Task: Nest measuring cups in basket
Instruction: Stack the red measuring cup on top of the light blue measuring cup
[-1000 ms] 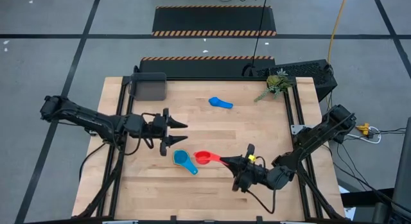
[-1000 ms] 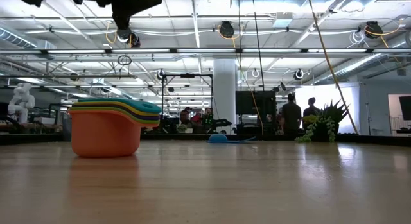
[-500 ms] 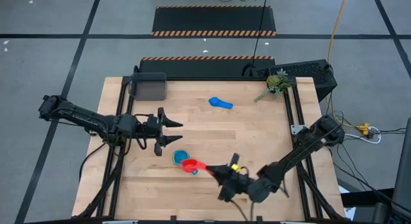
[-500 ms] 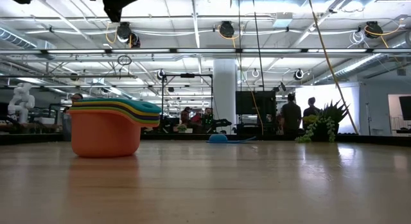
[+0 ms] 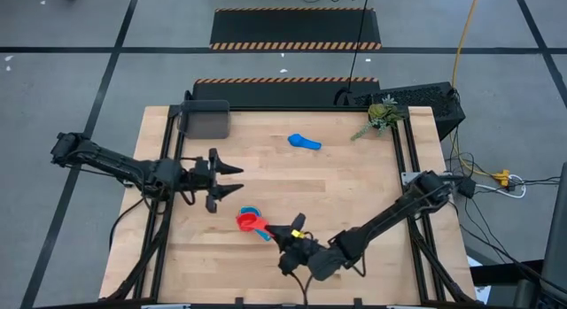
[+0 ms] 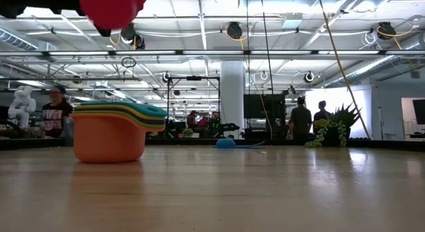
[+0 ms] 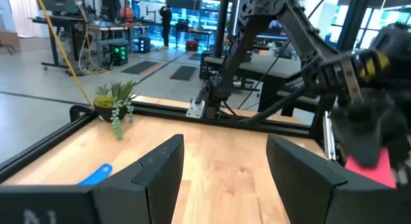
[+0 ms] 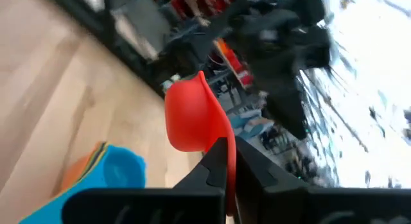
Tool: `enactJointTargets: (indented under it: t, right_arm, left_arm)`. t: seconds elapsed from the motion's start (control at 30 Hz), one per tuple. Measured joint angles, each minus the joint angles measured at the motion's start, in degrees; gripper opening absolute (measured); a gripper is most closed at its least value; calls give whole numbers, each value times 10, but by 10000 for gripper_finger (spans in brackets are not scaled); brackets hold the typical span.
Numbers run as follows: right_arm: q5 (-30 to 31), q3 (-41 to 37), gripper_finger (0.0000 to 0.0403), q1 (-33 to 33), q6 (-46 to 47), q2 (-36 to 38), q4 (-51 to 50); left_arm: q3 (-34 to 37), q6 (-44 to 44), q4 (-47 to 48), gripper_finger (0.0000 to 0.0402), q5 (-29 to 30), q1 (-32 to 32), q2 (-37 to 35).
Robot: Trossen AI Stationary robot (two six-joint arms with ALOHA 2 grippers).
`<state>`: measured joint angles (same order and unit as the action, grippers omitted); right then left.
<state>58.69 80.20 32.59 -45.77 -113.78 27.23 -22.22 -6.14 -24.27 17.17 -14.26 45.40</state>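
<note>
A red measuring cup [image 5: 247,222] hangs high above a nested stack of measuring cups [image 5: 254,212], with my right gripper [image 5: 271,229] shut on it. In the low view the stack [image 6: 113,132] stands on its orange bottom cup, and the red cup [image 6: 114,6] is high above it. One blue cup [image 5: 304,142] lies alone on the far part of the table. The dark grey basket [image 5: 205,119] stands at the far left corner. Left of the stack, my left gripper [image 5: 232,181] is open with nothing between its fingers, pointing toward the table's right. My right gripper pinches the red cup's flat handle [image 8: 223,139] between its two fingers. The fingers lie about level and come from the table's right and near side, along the handle. The cup is lifted clear, its bowl [image 8: 188,118] out beyond the fingertips over the stack [image 8: 106,169].
A green plant sprig [image 5: 383,114] lies at the far right corner. Black rails [image 5: 400,150] run along the table's left and right sides. Bare wood lies between the stack and the lone blue cup [image 6: 226,143]. People stand in the room beyond the table.
My right gripper has carried the red cup toward the table's left, from right of the stack to above it, sinking a little. My left gripper, still open, has drawn back toward the table's left edge, away from the stack.
</note>
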Motion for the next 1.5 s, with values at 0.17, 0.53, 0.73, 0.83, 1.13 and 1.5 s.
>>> enactJointTargets:
  t: [0.17, 0.53, 0.73, 0.83, 1.13, 1.5]
  right_arm:
    - [-41, 0, 0, -7, -71, -28, -5]
    - [-11, 0, 0, -12, -226, -91, 26]
    - [15, 0, 0, -19, -225, -98, 29]
    - [13, 0, 0, -23, -214, -97, 30]
    - [11, -1, 0, -28, -194, -97, 27]
    - [-19, -1, 0, -33, -147, -97, 6]
  left_arm:
    - [1, -4, -1, 225, 0, 0, -2]
    - [1, -9, -1, 225, 0, 0, -2]
    - [1, -15, 0, 225, 0, 0, -2]
    - [1, -16, 0, 225, 0, 0, -2]
    - [1, -19, 0, 225, 0, 0, -2]
    - [1, -19, 0, 225, 0, 0, -2]
